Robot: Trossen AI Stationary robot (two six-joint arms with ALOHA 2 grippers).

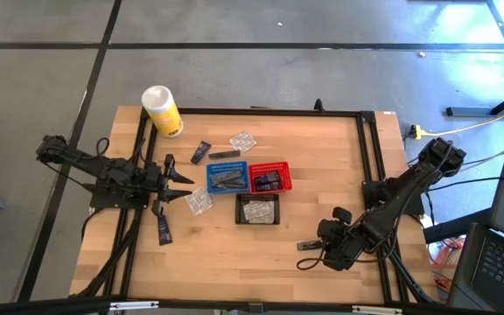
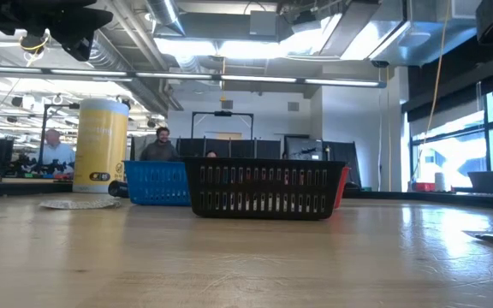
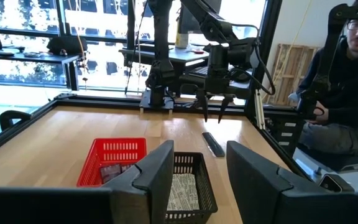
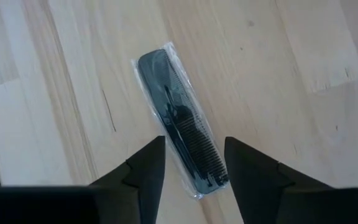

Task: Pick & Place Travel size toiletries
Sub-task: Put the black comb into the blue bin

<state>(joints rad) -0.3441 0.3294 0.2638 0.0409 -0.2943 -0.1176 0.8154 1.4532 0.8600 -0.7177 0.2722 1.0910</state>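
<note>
A black comb in a clear wrapper lies flat on the wood near the table's front right, also seen from the left wrist as the comb. My right gripper hangs open over it, pointing steeply down, its fingers on either side of the comb's near end without touching it; from above it shows as my right gripper. My left gripper waits open and level at the table's left. Loose toiletries lie around it: a navy tube, another navy tube, a clear packet, another packet.
A blue basket, a red basket and a black basket stand at mid-table with items inside. A white-and-yellow canister stands at the far left corner. A person sits beyond the table's right edge.
</note>
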